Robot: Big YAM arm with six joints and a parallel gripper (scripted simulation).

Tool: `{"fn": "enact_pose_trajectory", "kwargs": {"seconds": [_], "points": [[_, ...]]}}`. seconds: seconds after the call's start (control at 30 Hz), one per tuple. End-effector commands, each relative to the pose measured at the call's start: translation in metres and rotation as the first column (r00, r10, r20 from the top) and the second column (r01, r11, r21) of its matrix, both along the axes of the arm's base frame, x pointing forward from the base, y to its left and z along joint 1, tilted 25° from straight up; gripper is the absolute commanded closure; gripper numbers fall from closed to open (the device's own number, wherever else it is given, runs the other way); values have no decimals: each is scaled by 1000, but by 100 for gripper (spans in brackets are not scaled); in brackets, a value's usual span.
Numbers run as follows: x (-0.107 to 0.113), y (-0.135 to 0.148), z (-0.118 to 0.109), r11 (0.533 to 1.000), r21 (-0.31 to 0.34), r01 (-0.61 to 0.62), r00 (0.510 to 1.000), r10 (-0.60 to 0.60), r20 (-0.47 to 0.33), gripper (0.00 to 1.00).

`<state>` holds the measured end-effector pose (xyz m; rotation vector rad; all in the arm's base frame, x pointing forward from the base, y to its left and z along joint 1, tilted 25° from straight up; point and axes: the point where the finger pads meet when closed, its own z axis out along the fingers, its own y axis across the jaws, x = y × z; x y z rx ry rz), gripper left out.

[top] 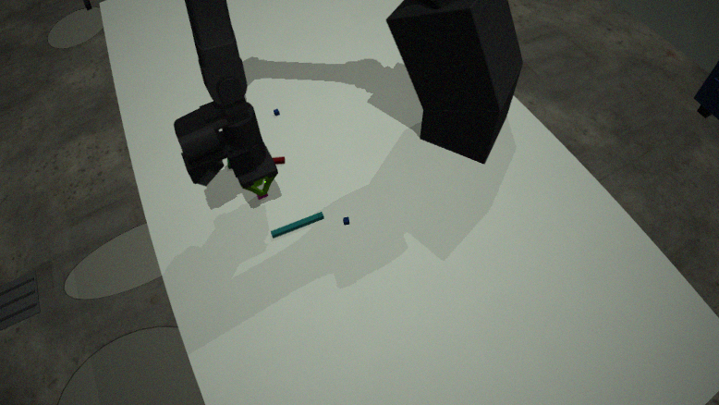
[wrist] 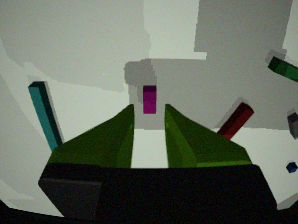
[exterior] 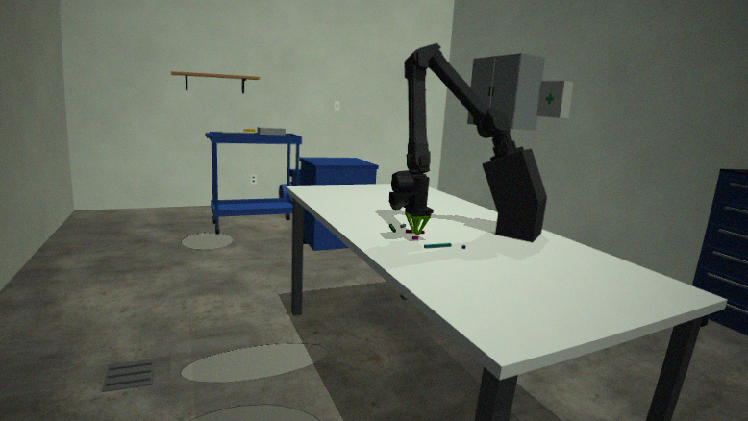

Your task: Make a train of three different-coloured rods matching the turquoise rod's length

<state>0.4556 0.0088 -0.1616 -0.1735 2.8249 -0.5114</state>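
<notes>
From my station I saw a blue cart [exterior: 214, 157] standing against the far wall, past the table's far left corner, with a flat grey object [exterior: 271, 131] and a small yellow one [exterior: 249, 129] on its top shelf. A blue cabinet [exterior: 337, 169] sat just behind that same corner. Above the cart a wooden shelf [exterior: 214, 75] hung on two brackets. Beyond the far edge a grey wall cabinet [exterior: 515, 88] hung beside a white box with a green cross [exterior: 555, 98]. A dark blue drawer unit [exterior: 730, 230] stood off the right edge. A floor vent [exterior: 128, 374] lay in the concrete.
</notes>
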Motion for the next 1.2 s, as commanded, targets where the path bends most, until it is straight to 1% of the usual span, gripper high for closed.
{"fn": "enact_pose_trajectory", "kwargs": {"seconds": [0.0,0.27,0.53,0.97,1.17], "points": [[2,-5,-4,1000,3,4,1000,-4,7,77],[3,-5,-4,1000,3,5,1000,-5,7,77],[8,-5,-4,1000,4,3,1000,-4,15,77],[10,-9,-16,1000,4,3,1000,-3,13,77],[11,-10,-17,1000,4,4,1000,-4,14,77]]}}
